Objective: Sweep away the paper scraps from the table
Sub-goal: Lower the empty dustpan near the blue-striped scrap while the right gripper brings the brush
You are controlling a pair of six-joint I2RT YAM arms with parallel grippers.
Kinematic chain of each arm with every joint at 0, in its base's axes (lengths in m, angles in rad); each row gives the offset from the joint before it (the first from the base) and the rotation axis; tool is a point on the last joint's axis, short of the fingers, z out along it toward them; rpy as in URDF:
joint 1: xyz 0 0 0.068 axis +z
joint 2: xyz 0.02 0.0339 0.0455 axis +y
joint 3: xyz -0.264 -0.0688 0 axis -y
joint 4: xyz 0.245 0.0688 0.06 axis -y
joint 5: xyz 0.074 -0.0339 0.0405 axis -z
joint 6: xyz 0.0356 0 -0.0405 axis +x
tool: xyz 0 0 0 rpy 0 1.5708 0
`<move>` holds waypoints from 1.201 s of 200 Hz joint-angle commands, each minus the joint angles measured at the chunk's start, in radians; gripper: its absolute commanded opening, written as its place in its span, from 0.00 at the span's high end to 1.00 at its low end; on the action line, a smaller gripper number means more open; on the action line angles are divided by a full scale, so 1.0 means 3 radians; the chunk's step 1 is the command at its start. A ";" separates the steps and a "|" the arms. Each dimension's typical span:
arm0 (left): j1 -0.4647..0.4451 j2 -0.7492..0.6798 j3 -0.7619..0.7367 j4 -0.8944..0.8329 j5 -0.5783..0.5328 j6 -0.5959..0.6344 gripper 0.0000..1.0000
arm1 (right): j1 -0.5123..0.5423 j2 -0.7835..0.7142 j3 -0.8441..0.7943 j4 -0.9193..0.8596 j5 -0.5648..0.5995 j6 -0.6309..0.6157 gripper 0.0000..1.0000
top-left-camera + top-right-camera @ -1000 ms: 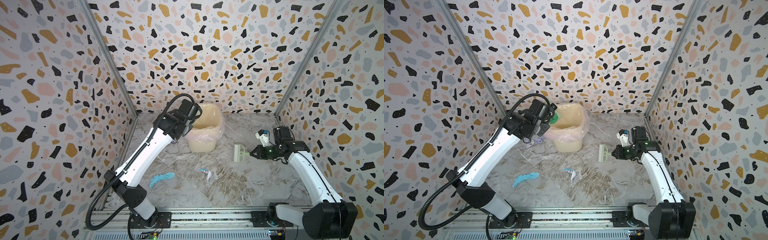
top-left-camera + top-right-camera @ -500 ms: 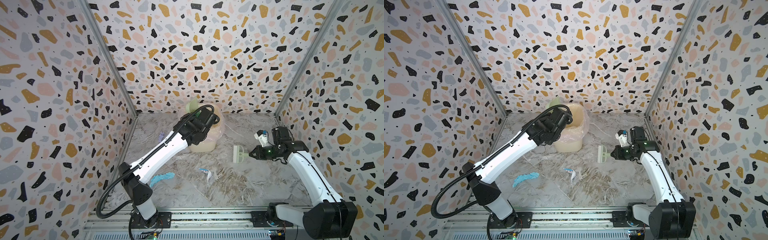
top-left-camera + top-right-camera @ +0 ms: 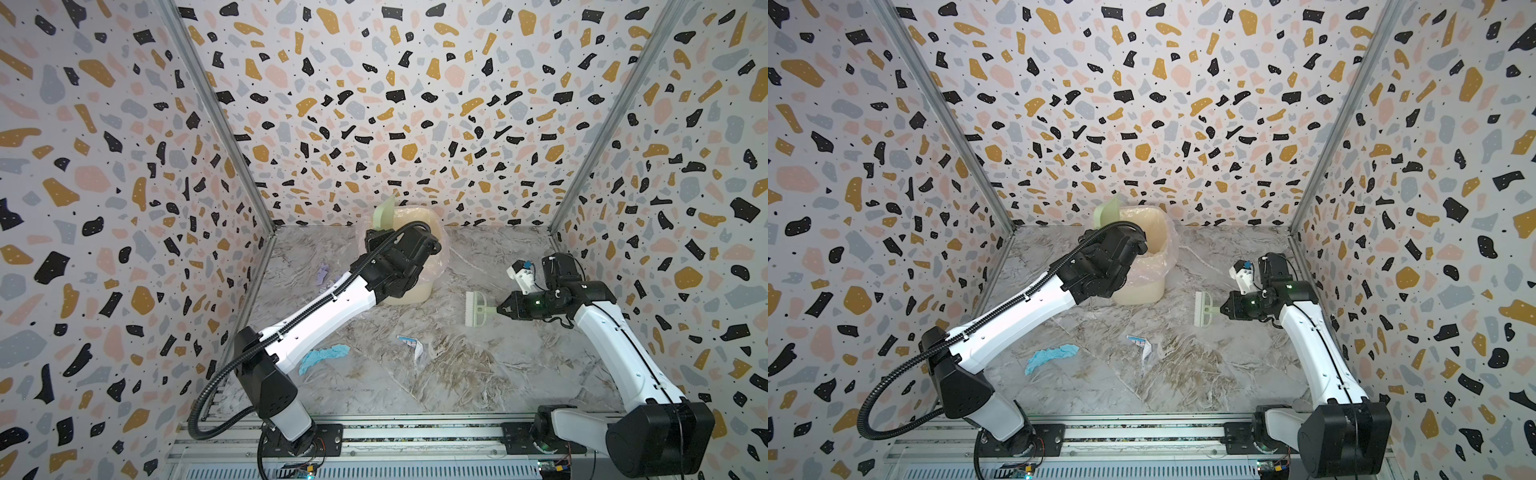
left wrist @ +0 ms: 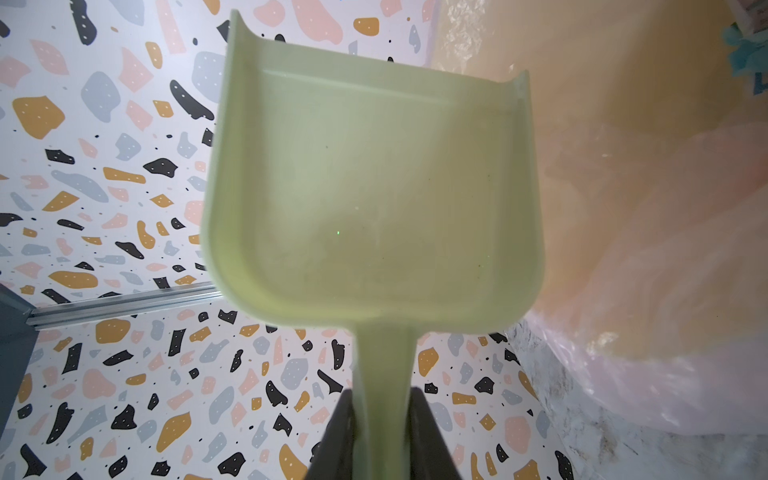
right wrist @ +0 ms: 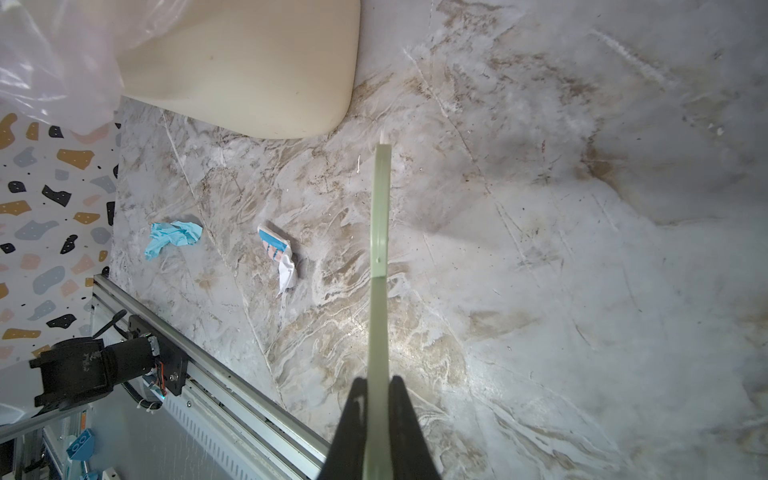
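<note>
Paper scraps (image 3: 324, 356) on table (image 3: 498, 374), left tool (image 4: 382, 399) pinching dustpan (image 4: 374, 187) handle, right tool (image 5: 378, 386) pinching brush (image 5: 380, 208) handle

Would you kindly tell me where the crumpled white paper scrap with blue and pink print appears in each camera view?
Top view: the crumpled white paper scrap with blue and pink print lies just below centre.
Top view: the scrap lies just below and left of centre.
Left wrist: not in it.
Right wrist: the scrap sits left of centre.
Shared landmark: the cream plastic bin with a pink liner.
</note>
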 commanded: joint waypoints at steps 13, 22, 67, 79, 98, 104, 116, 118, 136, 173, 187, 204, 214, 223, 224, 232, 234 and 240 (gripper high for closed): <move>-0.0012 -0.0115 0.0135 0.0055 0.0014 -0.0066 1.00 | 0.0043 -0.0019 0.0013 -0.0039 -0.0036 0.0007 1.00; -0.0013 -0.0125 0.0204 -0.0008 0.0094 -0.0184 1.00 | 0.0062 -0.0025 -0.0016 -0.0022 -0.0036 0.0033 1.00; -0.0013 -0.0239 0.0521 -0.0504 0.0613 -0.0990 1.00 | 0.0416 -0.0131 -0.0093 0.0054 -0.0245 0.0152 1.00; -0.0019 -0.0303 0.0578 -0.0648 0.0818 -0.1263 1.00 | 0.0556 -0.0200 -0.0118 0.0119 -0.0295 0.0254 1.00; -0.0028 -0.0507 0.0466 -0.0729 0.1108 -0.1643 1.00 | 0.0843 -0.0284 -0.0188 0.0262 -0.0337 0.0470 1.00; -0.0031 -0.0589 0.0392 -0.0723 0.1205 -0.1754 1.00 | 0.0960 -0.0307 -0.0230 0.0320 -0.0332 0.0568 1.00; -0.0044 -0.0756 0.0207 -0.0715 0.1383 -0.1982 1.00 | 0.1196 -0.0363 -0.0345 0.0512 -0.0317 0.0808 1.00; -0.0046 -0.0784 0.0176 -0.0713 0.1409 -0.2019 1.00 | 0.1237 -0.0372 -0.0371 0.0553 -0.0317 0.0851 1.00; -0.0064 -0.1021 -0.0136 -0.0711 0.1656 -0.2345 1.00 | 0.1598 -0.0440 -0.0601 0.0992 -0.0285 0.1276 1.00; -0.0113 -0.1500 -0.0824 -0.0539 0.2222 -0.2953 1.00 | 0.2148 -0.0248 -0.0880 0.1744 -0.0129 0.1852 1.00; -0.0158 -0.1648 -0.1013 -0.0495 0.2364 -0.3120 1.00 | 0.2253 -0.0110 -0.0889 0.1904 -0.0074 0.1950 1.00; -0.0210 -0.1770 -0.1192 -0.0497 0.2455 -0.3276 1.00 | 0.2327 0.0071 -0.0857 0.2054 -0.0019 0.2047 1.00; -0.0249 -0.1821 -0.1278 -0.0495 0.2495 -0.3353 1.00 | 0.2335 0.0175 -0.0830 0.2083 0.0019 0.2095 1.00; -0.0297 -0.1853 -0.1354 -0.0497 0.2527 -0.3418 1.00 | 0.2335 0.0261 -0.0801 0.2079 0.0061 0.2120 1.00; -0.0302 -0.1856 -0.1364 -0.0497 0.2529 -0.3424 1.00 | 0.2335 0.0272 -0.0799 0.2074 0.0066 0.2123 1.00; -0.0345 -0.1878 -0.1419 -0.0500 0.2539 -0.3477 1.00 | 0.2335 0.0369 -0.0762 0.2035 0.0094 0.2130 1.00; -0.0354 -0.1883 -0.1433 -0.0502 0.2539 -0.3491 1.00 | 0.2335 0.0390 -0.0751 0.2027 0.0100 0.2132 1.00; -0.0384 -0.1897 -0.1467 -0.0503 0.2542 -0.3524 1.00 | 0.2335 0.0440 -0.0728 0.1995 0.0114 0.2131 1.00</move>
